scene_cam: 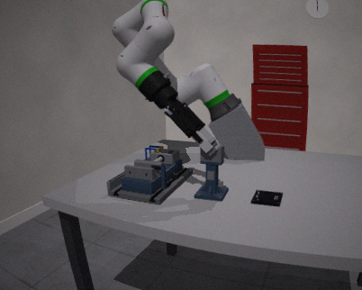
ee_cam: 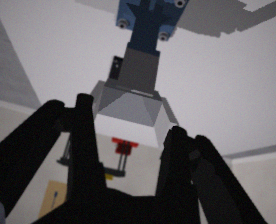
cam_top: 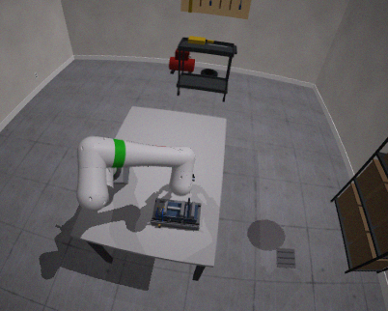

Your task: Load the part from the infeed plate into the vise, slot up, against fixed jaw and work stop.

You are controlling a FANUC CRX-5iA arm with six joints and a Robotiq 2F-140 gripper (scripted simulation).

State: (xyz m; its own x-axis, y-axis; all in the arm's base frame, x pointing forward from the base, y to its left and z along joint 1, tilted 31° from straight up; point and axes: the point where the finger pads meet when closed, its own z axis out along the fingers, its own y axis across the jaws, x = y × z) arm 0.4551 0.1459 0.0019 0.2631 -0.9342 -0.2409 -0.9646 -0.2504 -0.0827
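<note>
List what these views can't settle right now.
- Part: slot side not identifiable in the wrist view; small in the exterior view.
- Part-to-V-block contact: gripper covers it in the exterior view.
- Vise work stop: too small from the top; arm blocks the V-block there.

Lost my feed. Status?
Gripper shut on part, at V-block. Infeed plate bare. Vise open, unloaded. No obstruction seen.

You have a dark cart (cam_top: 231, 49) at twelve o'clock, a red tool chest (scene_cam: 280, 96), and brown shelving (cam_top: 359, 193) at three.
</note>
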